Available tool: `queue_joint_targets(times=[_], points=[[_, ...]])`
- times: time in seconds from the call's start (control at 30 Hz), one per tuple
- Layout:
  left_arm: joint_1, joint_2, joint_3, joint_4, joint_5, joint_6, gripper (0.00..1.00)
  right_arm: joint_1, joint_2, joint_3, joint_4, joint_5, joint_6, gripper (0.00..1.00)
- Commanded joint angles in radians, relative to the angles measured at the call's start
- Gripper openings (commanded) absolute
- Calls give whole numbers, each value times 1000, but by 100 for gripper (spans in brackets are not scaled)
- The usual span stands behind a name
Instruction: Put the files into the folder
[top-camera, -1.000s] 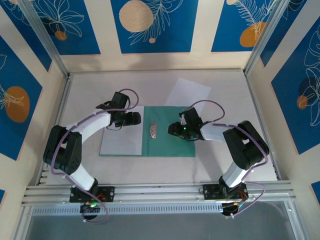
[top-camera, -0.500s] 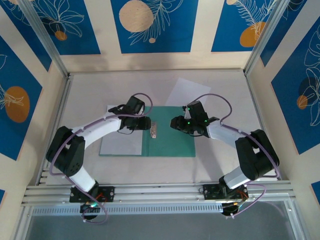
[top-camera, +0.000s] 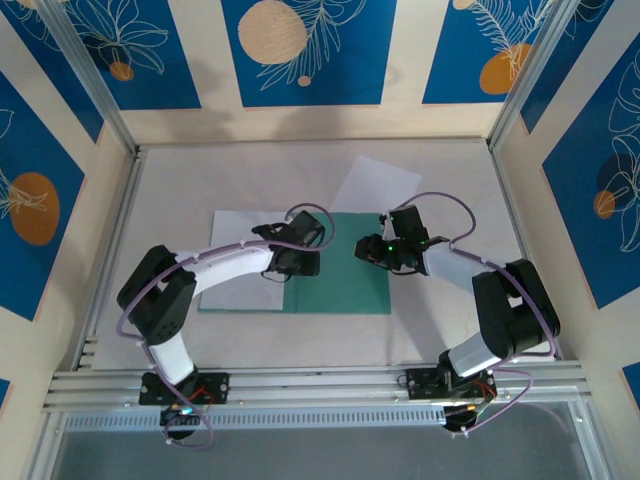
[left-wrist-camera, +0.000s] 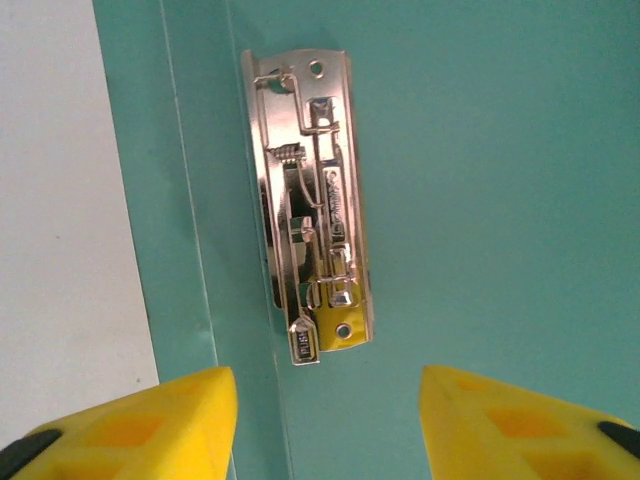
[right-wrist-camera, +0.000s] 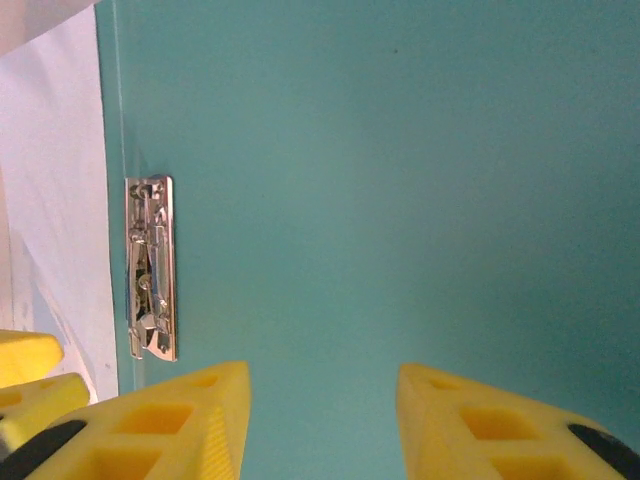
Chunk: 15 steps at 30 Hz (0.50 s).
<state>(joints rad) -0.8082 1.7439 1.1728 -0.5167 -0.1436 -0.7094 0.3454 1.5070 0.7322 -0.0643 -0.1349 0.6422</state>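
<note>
The teal folder (top-camera: 345, 288) lies open and flat in the middle of the table. A silver metal clip (left-wrist-camera: 310, 210) is fixed beside its hinge fold. One white file (top-camera: 235, 245) lies flat over the folder's left half. A second white file (top-camera: 378, 182) rests on the table behind the folder, partly under its back edge. My left gripper (left-wrist-camera: 325, 425) hangs open just above the folder, right in front of the clip, with nothing between its fingers. My right gripper (right-wrist-camera: 320, 420) is open and empty over the bare teal right half (right-wrist-camera: 400, 150), with the clip (right-wrist-camera: 152, 268) to its left.
The two grippers (top-camera: 305, 262) (top-camera: 368, 250) face each other closely across the folder's middle. The left gripper's yellow fingers (right-wrist-camera: 25, 390) show at the right wrist view's lower left corner. Side walls and a metal rail (top-camera: 320, 385) at the near edge bound the table.
My left gripper has moved right from over the white file to the clip, and its jaws have narrowed. The right gripper has drawn back a little toward the right.
</note>
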Motion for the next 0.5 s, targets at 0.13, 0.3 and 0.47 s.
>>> queue_joint_targets(times=[0.13, 0.3, 0.47], points=[[-14, 37, 34, -48, -58, -66, 37, -4, -3, -40, 122, -23, -28, 43], [-28, 63, 46, -79, -76, -97, 33, 1, 21, -48, 156, -42, -16, 43], [-60, 126, 116, -137, -72, -102, 28, 7, 36, -36, 137, -32, -12, 43]])
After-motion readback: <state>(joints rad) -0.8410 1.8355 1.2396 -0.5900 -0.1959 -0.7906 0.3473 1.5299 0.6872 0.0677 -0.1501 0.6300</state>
